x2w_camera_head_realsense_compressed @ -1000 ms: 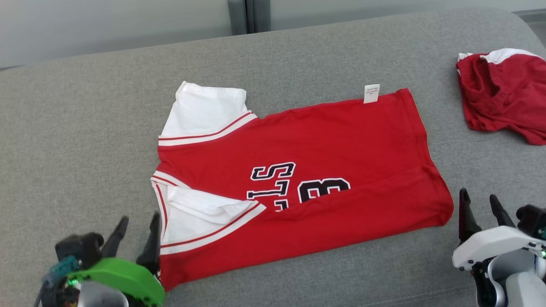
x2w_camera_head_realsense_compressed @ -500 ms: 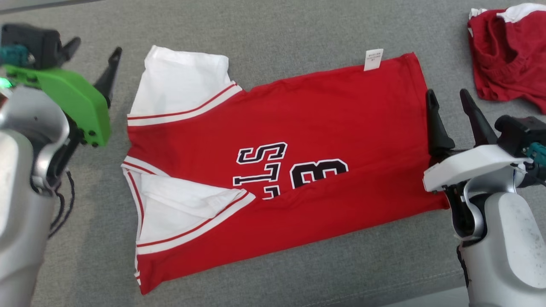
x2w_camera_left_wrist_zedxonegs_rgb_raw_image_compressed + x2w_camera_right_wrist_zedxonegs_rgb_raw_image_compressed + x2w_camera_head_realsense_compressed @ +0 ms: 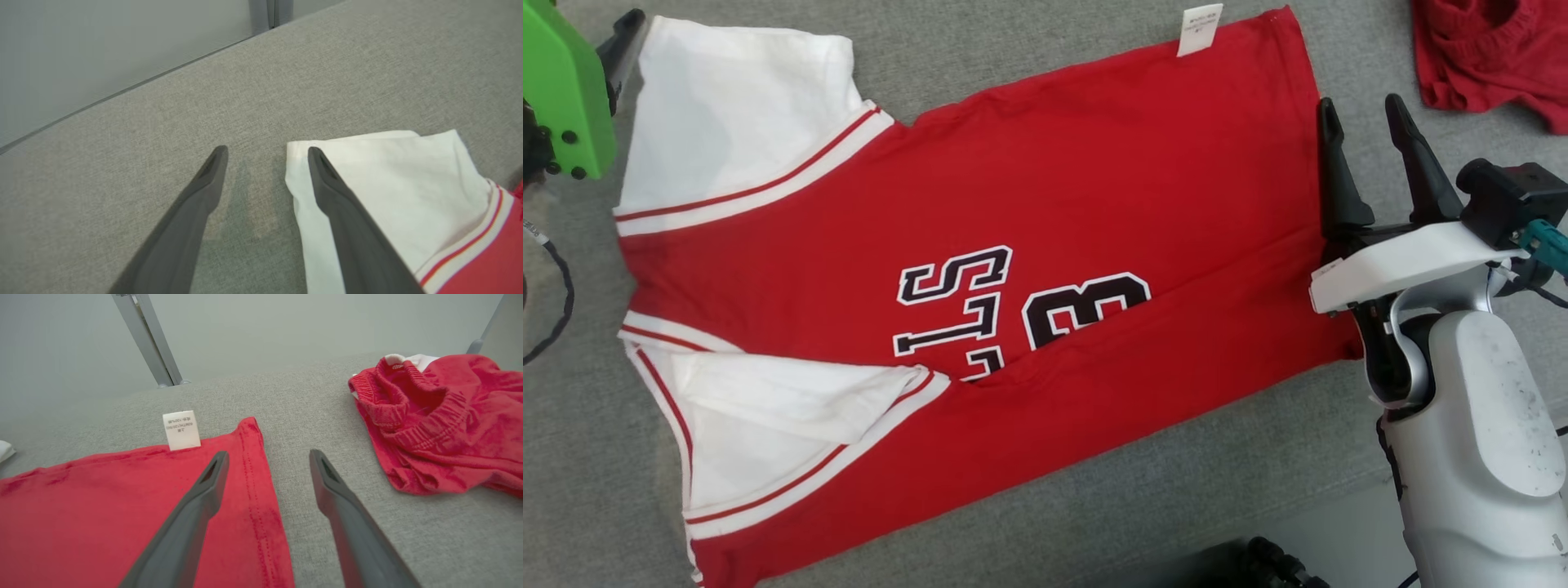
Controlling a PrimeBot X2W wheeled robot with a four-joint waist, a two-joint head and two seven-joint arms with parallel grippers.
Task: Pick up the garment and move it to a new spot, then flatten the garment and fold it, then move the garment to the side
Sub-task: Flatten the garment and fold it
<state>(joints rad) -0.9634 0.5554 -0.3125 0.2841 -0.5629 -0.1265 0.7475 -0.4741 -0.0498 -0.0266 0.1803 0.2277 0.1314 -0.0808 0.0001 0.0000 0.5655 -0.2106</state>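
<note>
My task garment, a red short-sleeved jersey with white sleeves and black-and-white lettering [image 3: 1029, 204], lies spread out on the grey woven-fabric worktop [image 3: 1192, 514]. Its collar end is toward my left and its hem toward my right. The long edge nearest me is folded up over the lower part of the lettering, and the near white sleeve is tucked inward.

My left gripper [image 3: 266, 150] is wide open and holds nothing. One finger is above the edge of the far white sleeve [image 3: 388, 175], the other above bare fabric; I cannot tell whether either touches.

My right gripper [image 3: 269, 453] is also spread open and empty, straddling the stitched hem. A small white care label [image 3: 181, 430] sticks out at the far hem corner. A crumpled pair of red shorts with an elastic waistband [image 3: 429, 416] sits apart, beyond the hem.
</note>
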